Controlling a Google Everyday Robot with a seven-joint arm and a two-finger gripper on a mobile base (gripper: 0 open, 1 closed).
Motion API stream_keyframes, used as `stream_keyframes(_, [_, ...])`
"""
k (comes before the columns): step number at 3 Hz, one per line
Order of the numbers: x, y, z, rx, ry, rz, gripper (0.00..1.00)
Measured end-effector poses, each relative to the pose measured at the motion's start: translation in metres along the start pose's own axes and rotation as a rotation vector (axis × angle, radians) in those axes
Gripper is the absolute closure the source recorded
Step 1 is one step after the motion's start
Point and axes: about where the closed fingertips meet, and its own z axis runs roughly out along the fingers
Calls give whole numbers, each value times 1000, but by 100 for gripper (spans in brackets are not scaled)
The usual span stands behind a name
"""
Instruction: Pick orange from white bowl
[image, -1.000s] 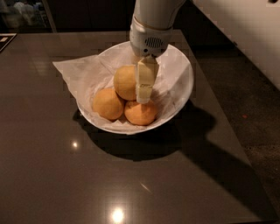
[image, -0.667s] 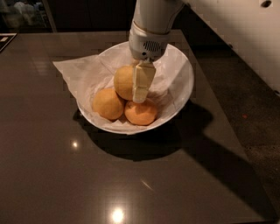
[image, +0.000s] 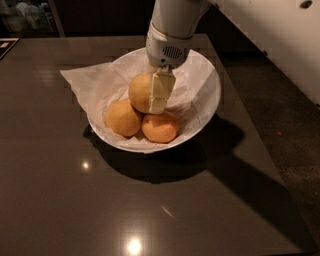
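Pincer (image: 153, 98) is down inside the white bowl (image: 213, 94), against the right face of the orange (image: 138, 92). Cannot tell whether it is clamped on it. The orange rests on two smaller fruits (image: 122, 119), which prop it high and reachable. Bowl stands on dark worktop (image: 75, 200), lined with paper (image: 85, 82).

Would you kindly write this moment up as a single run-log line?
stage: pick orange | gripper: down in white bowl, against the orange | orange: in bowl, touching two smaller fruits | lifted: not yet
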Motion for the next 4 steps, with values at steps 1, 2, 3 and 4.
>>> stream_keyframes(1, [3, 20, -29, 72, -91, -24, 100])
stream_keyframes(2, [14, 40, -53, 107, -196, -29, 100])
stream_keyframes(3, [19, 65, -76, 132, -264, -58, 100])
stream_keyframes(4, [25, 101, -100, 174, -326, -88, 100])
